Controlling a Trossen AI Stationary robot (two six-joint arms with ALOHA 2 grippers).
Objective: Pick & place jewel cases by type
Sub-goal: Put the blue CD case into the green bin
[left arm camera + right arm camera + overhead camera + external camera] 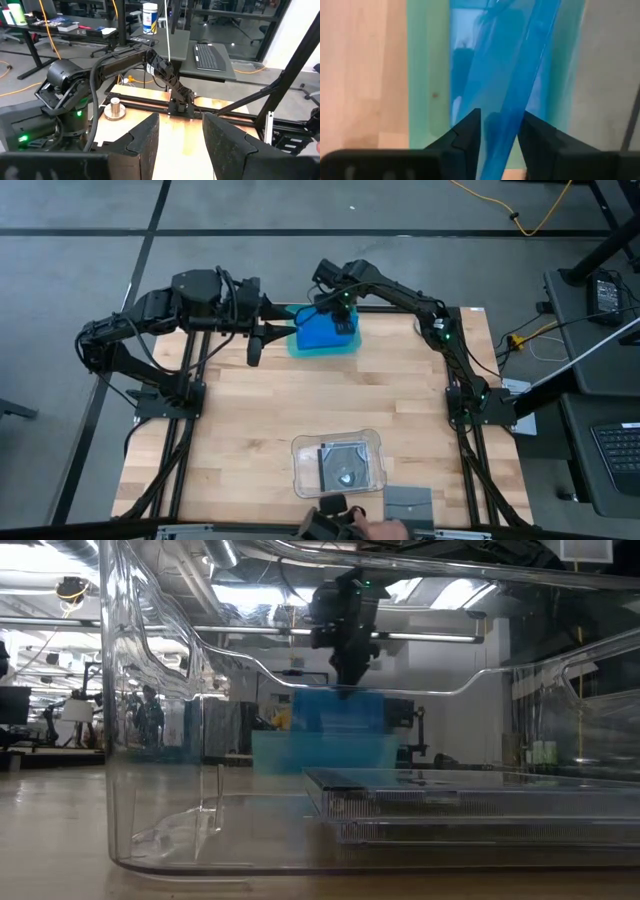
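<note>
right wrist view: right gripper [499,131] narrow, blue case [520,75] on edge between fingers, long axis straight ahead, over teal tray [427,75]; grip uncertain. left gripper [181,137] parted, empty, beside.

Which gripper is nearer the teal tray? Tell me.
Right. The right gripper is directly over the teal tray, fingers around a blue case; the left gripper hangs beside it, apart.

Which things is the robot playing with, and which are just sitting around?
For the job:
blue jewel cases in the teal tray
grey jewel cases in the clear tray
right gripper

Just there:
keyboard
white bottle
yellow cable
</note>
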